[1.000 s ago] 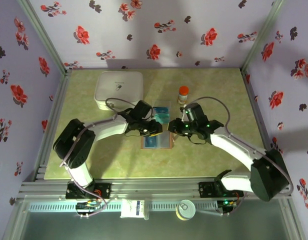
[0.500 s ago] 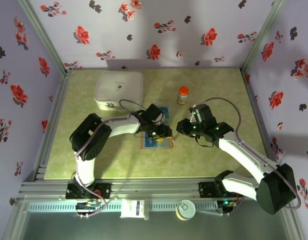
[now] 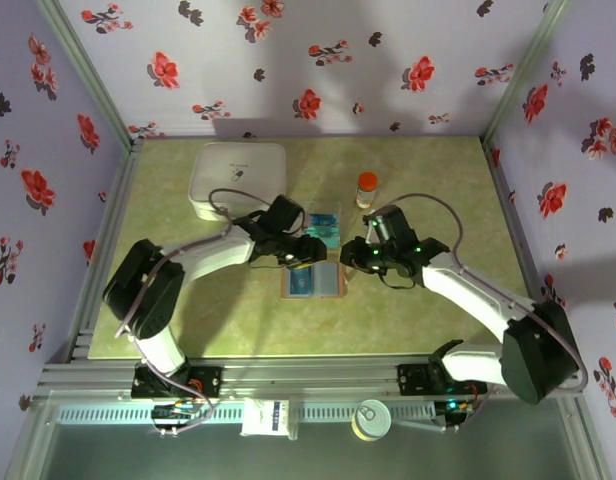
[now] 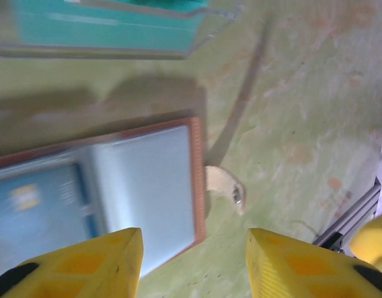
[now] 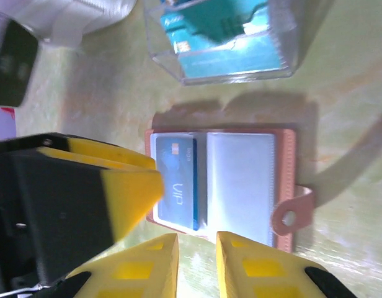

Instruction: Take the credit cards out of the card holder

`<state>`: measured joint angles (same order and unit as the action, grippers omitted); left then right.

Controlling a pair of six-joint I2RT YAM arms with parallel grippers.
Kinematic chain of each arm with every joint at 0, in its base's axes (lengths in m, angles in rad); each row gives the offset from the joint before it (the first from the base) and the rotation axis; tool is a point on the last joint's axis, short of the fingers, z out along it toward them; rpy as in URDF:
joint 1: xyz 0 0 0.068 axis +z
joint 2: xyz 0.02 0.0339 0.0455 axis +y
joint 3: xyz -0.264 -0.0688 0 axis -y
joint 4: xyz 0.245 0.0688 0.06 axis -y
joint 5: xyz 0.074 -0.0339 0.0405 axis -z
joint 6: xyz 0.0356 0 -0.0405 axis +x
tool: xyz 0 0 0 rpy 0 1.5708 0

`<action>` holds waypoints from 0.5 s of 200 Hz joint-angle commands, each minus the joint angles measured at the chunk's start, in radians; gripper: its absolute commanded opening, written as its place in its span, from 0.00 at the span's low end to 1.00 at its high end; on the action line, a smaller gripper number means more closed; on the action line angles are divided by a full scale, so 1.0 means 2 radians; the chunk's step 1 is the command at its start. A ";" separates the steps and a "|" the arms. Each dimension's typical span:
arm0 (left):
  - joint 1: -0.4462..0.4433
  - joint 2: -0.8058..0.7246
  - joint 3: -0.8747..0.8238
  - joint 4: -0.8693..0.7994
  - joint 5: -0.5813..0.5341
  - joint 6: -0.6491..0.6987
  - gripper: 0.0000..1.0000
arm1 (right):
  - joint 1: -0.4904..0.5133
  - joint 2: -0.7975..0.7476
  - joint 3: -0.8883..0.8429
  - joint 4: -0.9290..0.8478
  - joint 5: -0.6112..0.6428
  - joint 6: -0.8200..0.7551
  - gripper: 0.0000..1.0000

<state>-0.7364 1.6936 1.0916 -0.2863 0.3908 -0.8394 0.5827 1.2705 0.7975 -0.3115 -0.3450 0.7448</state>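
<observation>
The wallet (image 5: pixel 240 186) is lying open on the table (image 3: pixel 438 180) beside the tray (image 5: pixel 289 37), with a blue card (image 5: pixel 177 186) sitting in one pocket. The left gripper (image 4: pixel 192 239) is hanging half open above it, empty. The right gripper (image 5: pixel 197 239) is hanging almost closed, empty too.

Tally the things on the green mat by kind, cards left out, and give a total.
White box: 1
Orange-capped bottle: 1
Clear tray: 1
Card holder: 1
Total: 4
</observation>
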 commanded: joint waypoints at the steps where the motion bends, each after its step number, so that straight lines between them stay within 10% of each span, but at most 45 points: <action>1: 0.024 -0.027 -0.035 -0.027 -0.017 0.021 0.44 | 0.019 0.025 0.021 0.024 -0.010 0.012 0.24; 100: 0.055 -0.021 -0.098 0.000 0.004 0.029 0.13 | 0.079 0.155 0.053 0.087 -0.037 0.034 0.23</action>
<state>-0.6346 1.6276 0.9039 -0.3073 0.3782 -0.7982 0.7235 1.5269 0.8661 -0.1841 -0.3851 0.7883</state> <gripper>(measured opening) 0.155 0.228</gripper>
